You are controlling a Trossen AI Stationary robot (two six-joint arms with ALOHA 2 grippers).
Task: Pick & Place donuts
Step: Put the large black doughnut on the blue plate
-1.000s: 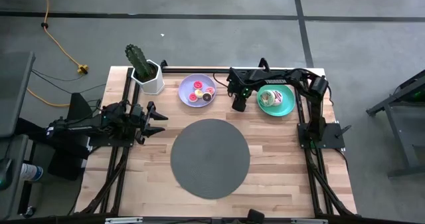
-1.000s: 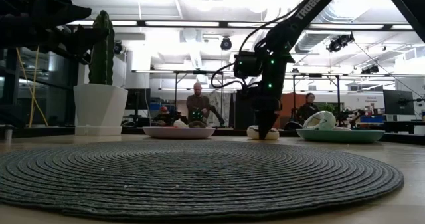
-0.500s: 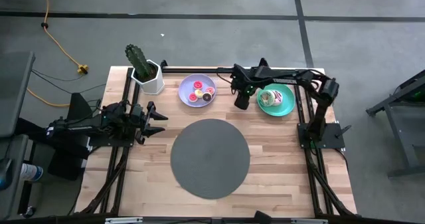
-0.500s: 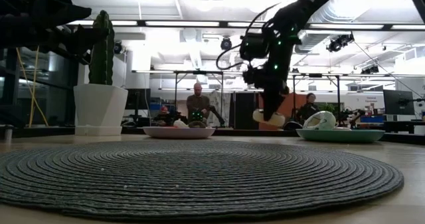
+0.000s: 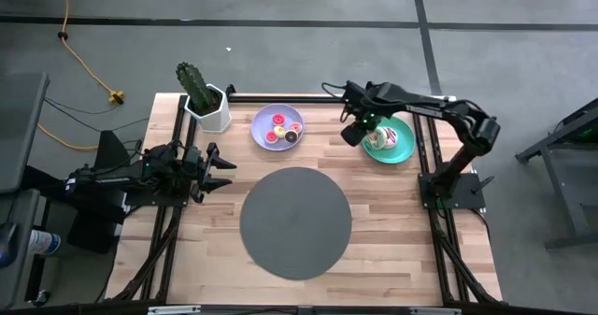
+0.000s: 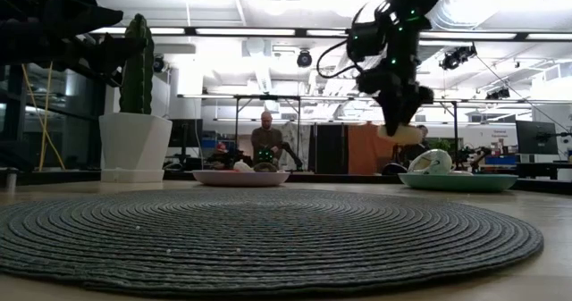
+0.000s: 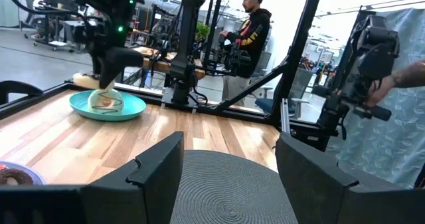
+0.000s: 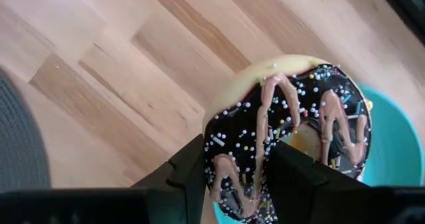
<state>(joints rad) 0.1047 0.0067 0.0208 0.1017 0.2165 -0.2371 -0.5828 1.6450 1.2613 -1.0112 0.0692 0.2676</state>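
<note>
Big dark grey mat (image 5: 295, 222) fills the middle of the table in the high view, with nothing on it. Above it sit two plates: the lavender plate (image 5: 263, 121) at upper centre with a few small donuts (image 5: 279, 129) on it, and the teal plate (image 5: 404, 145) to its right holding what looks like another donut. The left gripper (image 5: 222, 164) is parked at the left edge, fingers spread wide, holding nothing.

The right gripper (image 5: 354, 134) is doing the work: it's clamped on a chocolate donut (image 8: 282, 134) with sprinkles, up off the table. It hangs just off the teal plate's left rim, so I'd guess the drop spot lies a short way to frame right.
</note>
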